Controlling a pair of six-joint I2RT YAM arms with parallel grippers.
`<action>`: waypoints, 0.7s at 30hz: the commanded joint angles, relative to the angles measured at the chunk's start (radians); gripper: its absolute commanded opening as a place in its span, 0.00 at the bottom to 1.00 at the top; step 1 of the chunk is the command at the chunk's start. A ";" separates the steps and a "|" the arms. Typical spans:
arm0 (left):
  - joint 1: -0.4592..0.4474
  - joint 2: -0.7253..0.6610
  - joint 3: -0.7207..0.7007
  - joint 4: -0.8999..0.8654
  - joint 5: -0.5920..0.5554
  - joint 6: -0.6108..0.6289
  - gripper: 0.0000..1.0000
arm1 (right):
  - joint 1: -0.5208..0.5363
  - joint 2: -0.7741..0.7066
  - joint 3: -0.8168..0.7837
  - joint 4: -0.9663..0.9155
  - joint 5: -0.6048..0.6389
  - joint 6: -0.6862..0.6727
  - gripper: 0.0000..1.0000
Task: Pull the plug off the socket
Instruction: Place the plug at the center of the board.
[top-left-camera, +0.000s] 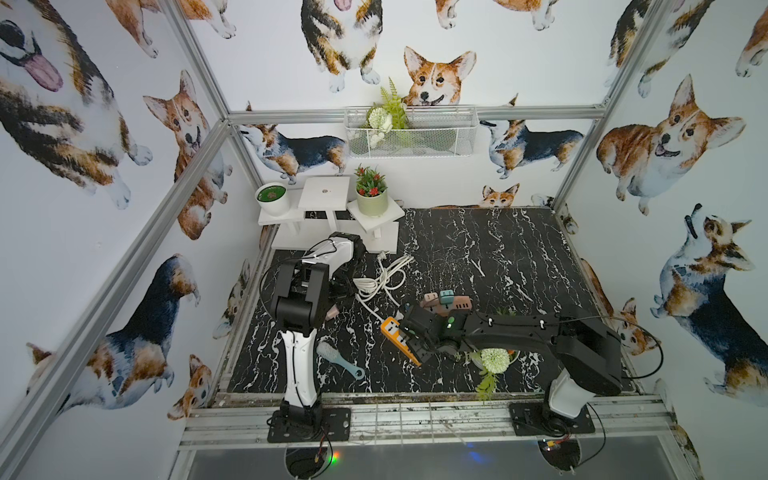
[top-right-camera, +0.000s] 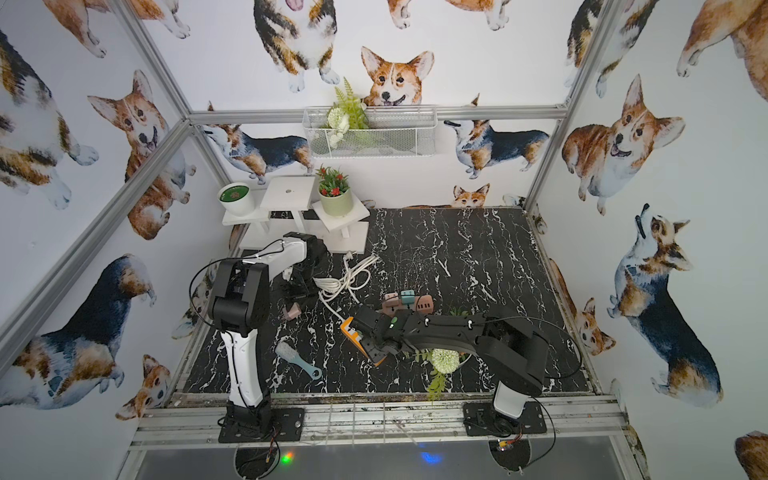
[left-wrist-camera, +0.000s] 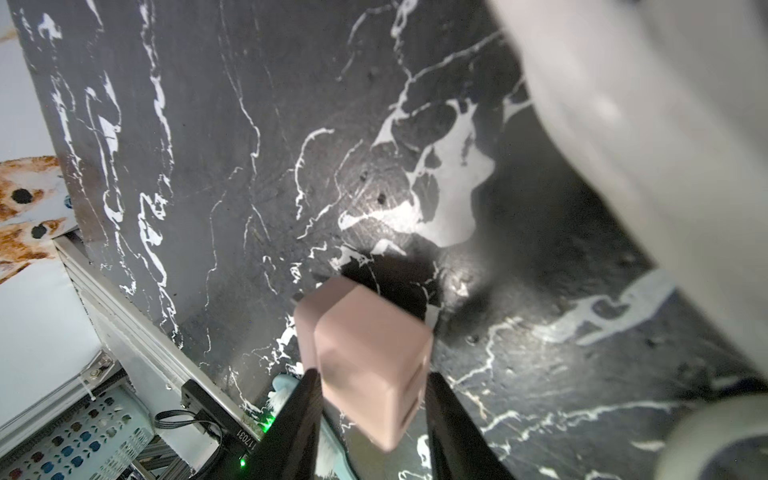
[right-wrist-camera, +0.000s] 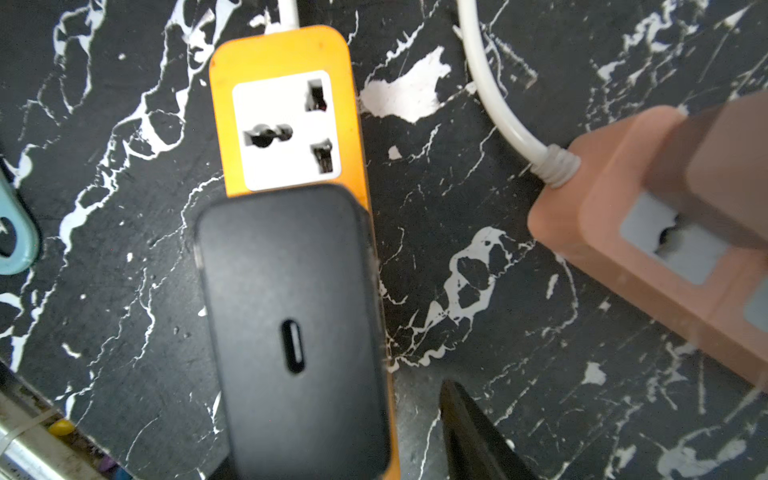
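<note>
A small pink plug (left-wrist-camera: 365, 357) shows blurred between the fingers of my left gripper (left-wrist-camera: 374, 374), which is open, with a gap on one side. In both top views this pink plug (top-left-camera: 332, 312) is low at the table, just in front of the left gripper (top-right-camera: 298, 291). An orange socket strip (top-left-camera: 395, 334) lies mid-table with a black plug (right-wrist-camera: 291, 311) seated in it. My right gripper (right-wrist-camera: 332, 403) hangs over that black plug, open; one finger (right-wrist-camera: 461, 419) stands apart from it and the other is hidden.
A pink socket strip (top-left-camera: 455, 303) carrying a teal plug (top-left-camera: 446, 296) lies behind the orange one. Tangled white cable (top-left-camera: 382, 278) lies to the strips' left. A teal brush (top-left-camera: 338, 359) and a flower plate (top-left-camera: 494, 359) are near the front. White plant stands (top-left-camera: 324, 199) stand at the back left.
</note>
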 joint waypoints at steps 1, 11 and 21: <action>0.000 -0.016 0.001 -0.004 0.009 0.003 0.49 | 0.003 0.004 -0.007 -0.079 0.015 -0.015 0.59; -0.003 -0.124 -0.001 -0.024 0.010 -0.012 0.51 | 0.003 0.003 -0.009 -0.078 0.015 -0.013 0.59; -0.089 -0.314 -0.005 -0.001 0.204 -0.045 0.65 | 0.003 -0.008 -0.016 -0.072 0.010 -0.009 0.58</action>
